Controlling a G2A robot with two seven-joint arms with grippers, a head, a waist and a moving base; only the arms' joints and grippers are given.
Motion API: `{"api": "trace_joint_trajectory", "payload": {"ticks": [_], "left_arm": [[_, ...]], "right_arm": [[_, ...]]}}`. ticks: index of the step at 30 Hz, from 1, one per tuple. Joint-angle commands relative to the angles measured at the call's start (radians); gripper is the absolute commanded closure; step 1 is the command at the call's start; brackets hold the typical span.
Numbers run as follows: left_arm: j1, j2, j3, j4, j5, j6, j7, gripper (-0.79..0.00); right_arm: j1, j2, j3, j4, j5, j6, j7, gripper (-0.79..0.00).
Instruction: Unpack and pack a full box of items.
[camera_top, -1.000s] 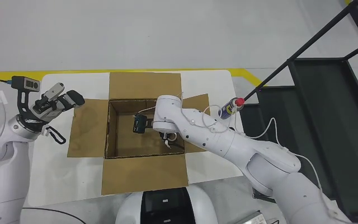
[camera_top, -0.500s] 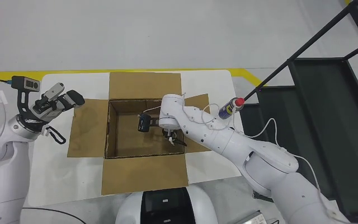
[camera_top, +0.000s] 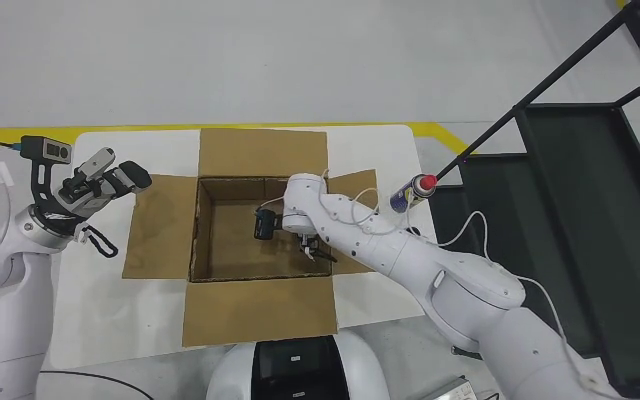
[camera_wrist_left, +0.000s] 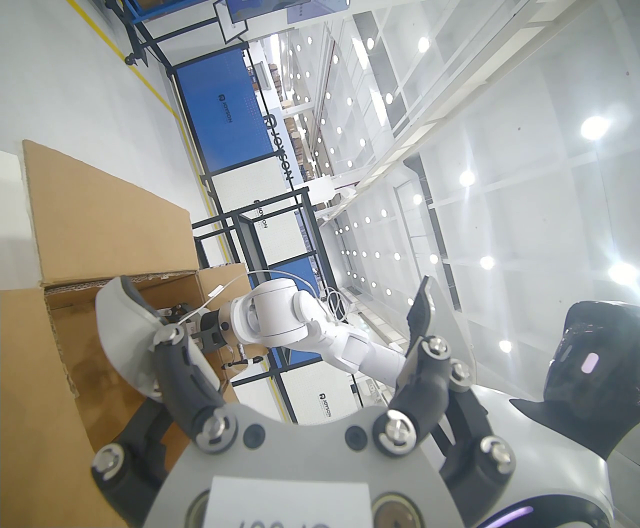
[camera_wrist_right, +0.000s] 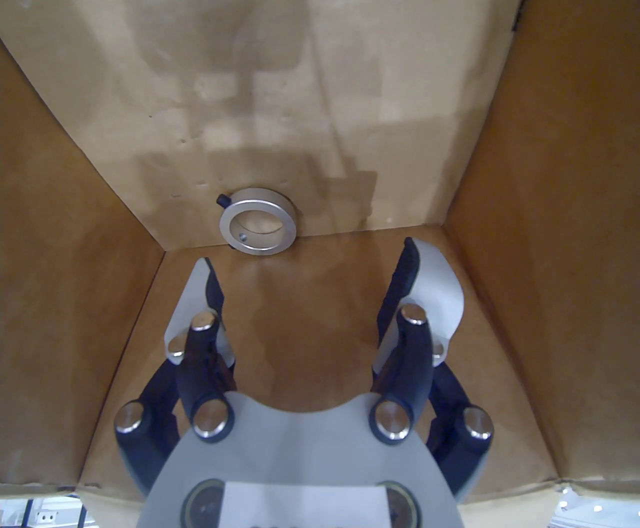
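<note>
Top view: the cardboard box (camera_top: 262, 152) sits mid-table (camera_top: 100, 310) with all four flaps spread. What we can see of its floor is bare. The right arm (camera_top: 400, 250) reaches over the right flap and down into the box. A spray can (camera_top: 410, 193) with a red cap rests at the table's right edge, just beside that flap and outside the box. The left gripper (camera_top: 112, 170) hangs over the table's left edge, near the left flap, with its fingers apart and nothing between them. With at least two items out and the box almost bare, we judge the unpacking close to done; the whole repacking is left.

Left wrist view: we see the left gripper's fingers (camera_wrist_left: 131, 320) spread wide and empty. Past them are the box's open inside and spread flaps, and farther off the right arm dips inside.

Right wrist view: the right gripper (camera_wrist_right: 307, 255) is within the box, its fingers wide open and holding nothing. Ahead of the fingertips and clear of them, a metal ring (camera_wrist_right: 259, 228) with a small set screw lies at the crease between two inner faces. It is the one item we find in the box, and we take it as the likely next thing to lift out.
</note>
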Motion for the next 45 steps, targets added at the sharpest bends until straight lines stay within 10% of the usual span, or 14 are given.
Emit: {"api": "trace_joint_trajectory", "payload": {"ticks": [1, 36, 41, 45], "left_arm": [[0.0, 0.0, 0.0, 0.0, 0.0, 0.0, 0.0, -0.785], [0.0, 0.0, 0.0, 0.0, 0.0, 0.0, 0.0, -0.785], [0.0, 0.0, 0.0, 0.0, 0.0, 0.0, 0.0, -0.785], [0.0, 0.0, 0.0, 0.0, 0.0, 0.0, 0.0, -0.785]], "right_arm": [[0.002, -0.006, -0.005, 0.012, -0.006, 0.0, -0.002, -0.529], [0.034, -0.145, -0.062, 0.317, -0.036, -0.094, -0.137, -0.314], [0.038, -0.161, -0.072, 0.343, -0.048, -0.121, -0.131, 0.0], [0.049, -0.17, -0.068, 0.352, -0.049, -0.128, -0.136, 0.0]]}}
